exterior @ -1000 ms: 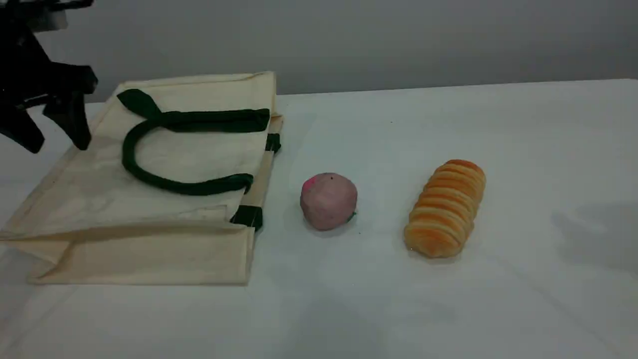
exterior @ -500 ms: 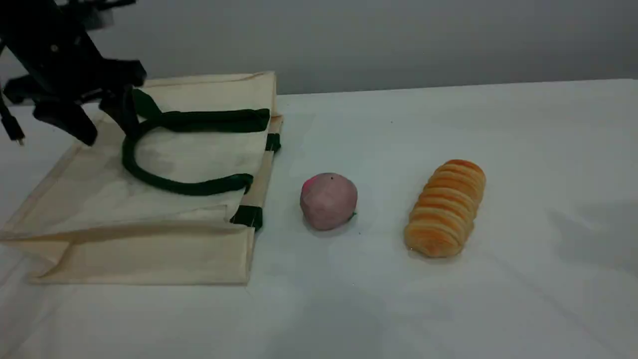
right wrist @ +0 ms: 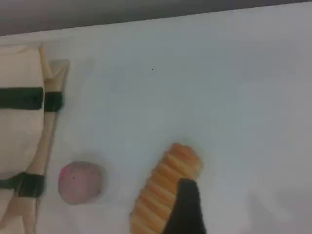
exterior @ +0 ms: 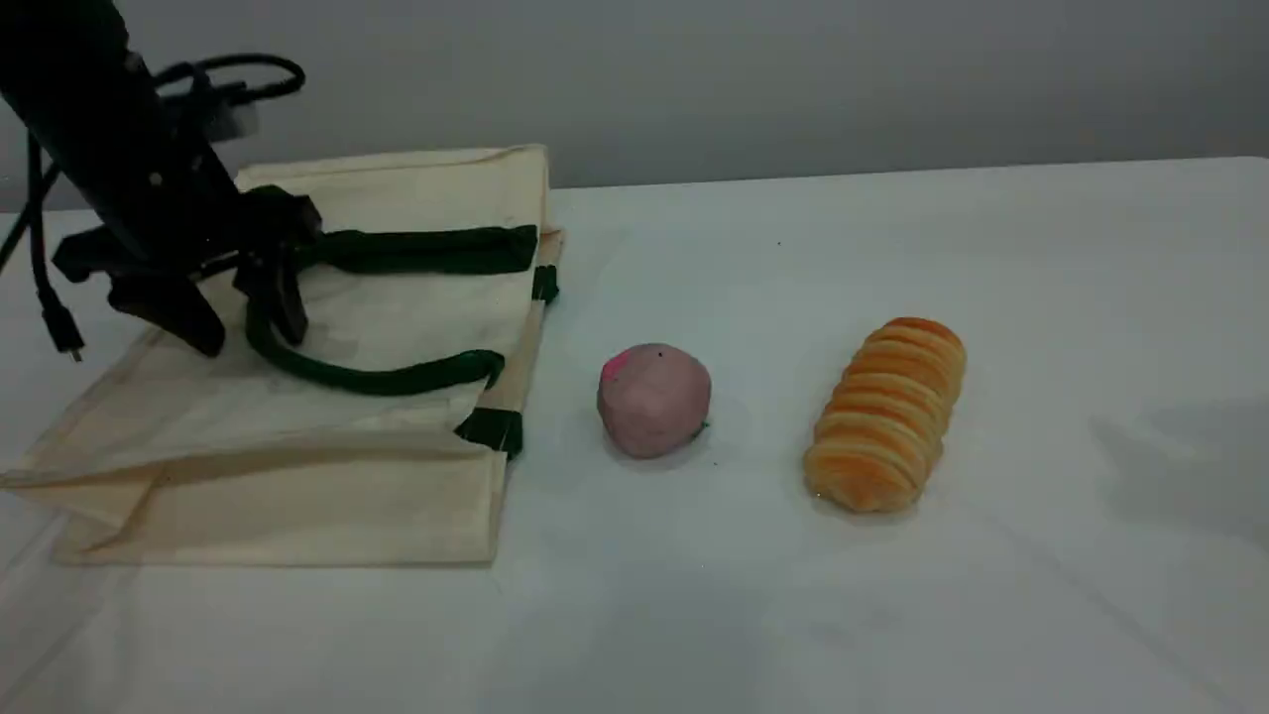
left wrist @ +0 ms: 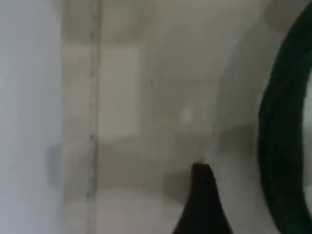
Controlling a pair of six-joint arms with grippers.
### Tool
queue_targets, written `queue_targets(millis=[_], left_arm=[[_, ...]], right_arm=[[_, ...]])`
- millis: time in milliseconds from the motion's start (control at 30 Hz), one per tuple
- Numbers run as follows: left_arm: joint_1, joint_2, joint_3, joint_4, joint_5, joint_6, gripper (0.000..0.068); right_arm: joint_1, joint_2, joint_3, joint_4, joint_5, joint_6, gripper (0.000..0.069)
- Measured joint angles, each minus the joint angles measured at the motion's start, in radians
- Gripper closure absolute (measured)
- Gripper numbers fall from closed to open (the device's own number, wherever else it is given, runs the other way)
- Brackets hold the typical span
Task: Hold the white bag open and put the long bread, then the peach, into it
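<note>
My left end effector (exterior: 248,329) hangs low over the white bag (exterior: 297,486). Its fingers are spread, one on each side of the left bend of the bag's dark green handle (exterior: 397,375), and nothing is gripped. My left wrist view is blurred, so I cannot tell whether a fingertip touches the cloth.

The bag lies flat on the desk (exterior: 892,615) at the left, with its green-patched edge facing the peach (exterior: 654,400). The peach sits just beside that edge, not touching it. The long bread (exterior: 887,415) lies further right, slanted and apart from the peach.

My right end effector (right wrist: 187,209) shows only in its own wrist view, above the bread. Its fingers are apart and hold nothing.
</note>
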Motion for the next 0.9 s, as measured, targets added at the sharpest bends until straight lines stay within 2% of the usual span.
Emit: queue_targets(millis=[67, 133, 233, 300, 367, 467, 600, 767, 900], left_arm=[[0.0, 0.011, 0.0, 0.0, 0.0, 0.0, 0.024], [0.0, 0.016, 0.0, 0.0, 0.002, 0.0, 0.0296], [0.0, 0.016, 0.0, -0.002, 0.004, 0.0, 0.0426], [0.0, 0.016, 0.0, -0.002, 0.004, 0.01, 0.0537], [0.0, 0.015, 0.0, -0.002, 0.004, 0.028, 0.0596], [0.0, 0.001, 0.0, -0.007, 0.012, 0.058, 0.0595], [0.0, -0.044, -0.055, -0.022, 0.081, 0.134, 0.0595], [0.0, -0.091, -0.163, -0.046, 0.257, 0.247, 0.0595], [0.0, -0.114, -0.258, -0.045, 0.399, 0.299, 0.0595]], right_arm=[[0.0, 0.0, 0.0, 0.0, 0.0, 0.0, 0.0148], [0.0, 0.0, 0.0, 0.0, 0.0, 0.0, 0.0148], [0.0, 0.0, 0.0, 0.0, 0.0, 0.0, 0.0148], [0.0, 0.0, 0.0, 0.0, 0.0, 0.0, 0.0148], [0.0, 0.0, 0.0, 0.0, 0.0, 0.0, 0.0148], [0.0, 0.0, 0.0, 0.0, 0.0, 0.0, 0.0148], [0.0, 0.0, 0.0, 0.001, 0.0, -0.014, 0.0148], [0.0, 0.0, 0.0, 0.004, -0.001, -0.022, 0.0148], [0.0, 0.0, 0.0, 0.004, -0.003, -0.022, 0.0148]])
